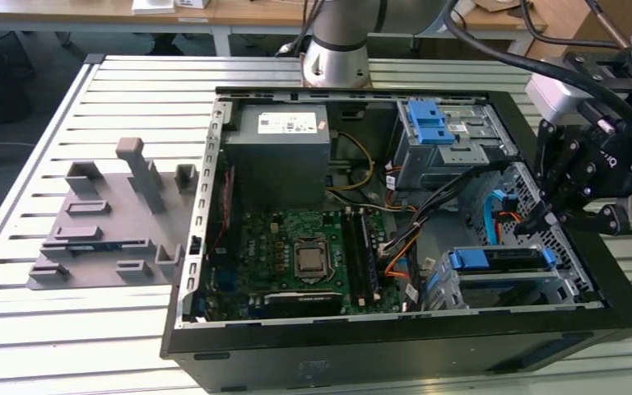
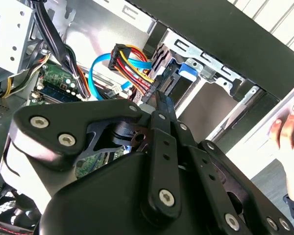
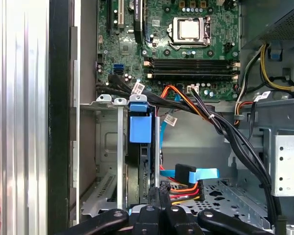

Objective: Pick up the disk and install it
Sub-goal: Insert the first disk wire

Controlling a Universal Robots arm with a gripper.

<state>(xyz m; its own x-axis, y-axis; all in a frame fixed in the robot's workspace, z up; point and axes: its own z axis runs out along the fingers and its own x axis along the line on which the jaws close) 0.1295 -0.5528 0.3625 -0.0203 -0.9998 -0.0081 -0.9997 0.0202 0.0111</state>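
Black pincer [image 2: 161,105] close to the lens in the second wrist view, fingers together, clamped on nothing, beside the disk [image 3: 139,147] seated upright in its bay. Open computer case [image 1: 404,350] on the table [image 1: 63,329] in the exterior view. Person's hand [image 2: 286,129] just outside the case.

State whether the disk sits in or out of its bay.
In: the disk stands in the bay, its blue rail at the bay's mouth.

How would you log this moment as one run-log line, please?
gripper: shut, at drive bay | disk: seated in bay, blue carrier visible | case: open
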